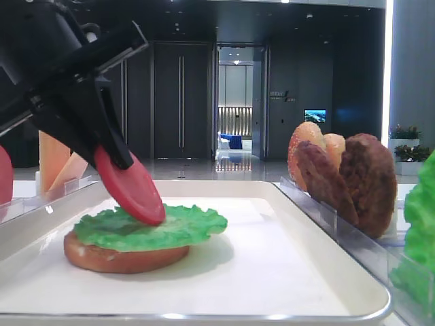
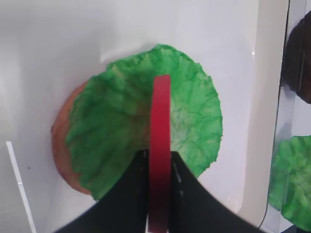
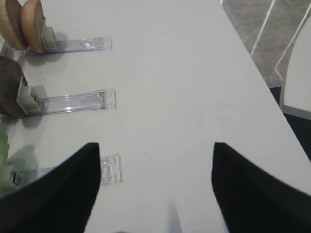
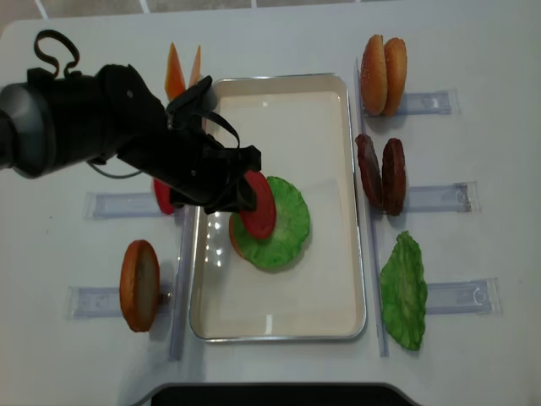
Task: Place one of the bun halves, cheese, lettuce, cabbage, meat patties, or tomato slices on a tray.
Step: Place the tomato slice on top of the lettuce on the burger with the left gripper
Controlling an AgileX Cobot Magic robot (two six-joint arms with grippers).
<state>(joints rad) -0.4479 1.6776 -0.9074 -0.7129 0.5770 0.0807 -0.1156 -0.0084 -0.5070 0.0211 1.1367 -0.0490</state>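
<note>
Gripping a tomato slice (image 4: 258, 205) edge-on, my left claw (image 4: 241, 196) is clenched on it, the slice's lower rim touching the lettuce (image 4: 283, 224) atop a bun half (image 1: 122, 258) near the tray (image 4: 338, 279)'s left rim. Bare tray floor lies rightward. My right claw (image 3: 155, 189) hangs spread over bare counter (image 3: 194, 73).

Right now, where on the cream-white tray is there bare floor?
The cream-white rectangular tray has bare floor behind and in front of the ruffled green lettuce leaf. The middle is crowded: the left gripper holds a red tomato slice there.
</note>
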